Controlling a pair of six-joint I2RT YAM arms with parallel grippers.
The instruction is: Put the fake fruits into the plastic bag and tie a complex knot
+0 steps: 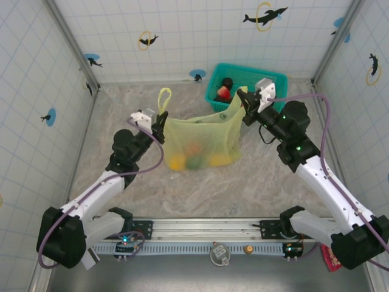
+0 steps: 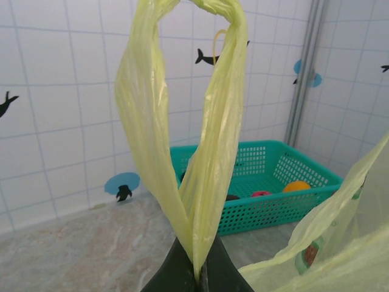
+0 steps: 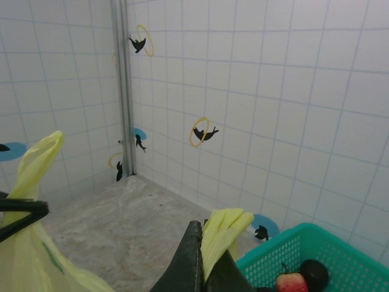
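Left gripper (image 1: 159,126), its arm reaching forward and inward, is clamped on one loop handle (image 1: 164,97) of the thin translucent yellow-green plastic bag (image 1: 203,137), the loop standing upright above its fingers. Right gripper (image 1: 248,109), its arm extended from the opposite side, is closed on the other handle. The bag hangs spread between the two, with orange, yellow and green glossy plastic fruits (image 1: 193,159) in its bottom; a teal mesh basket (image 1: 276,79) sits just behind the right gripper.
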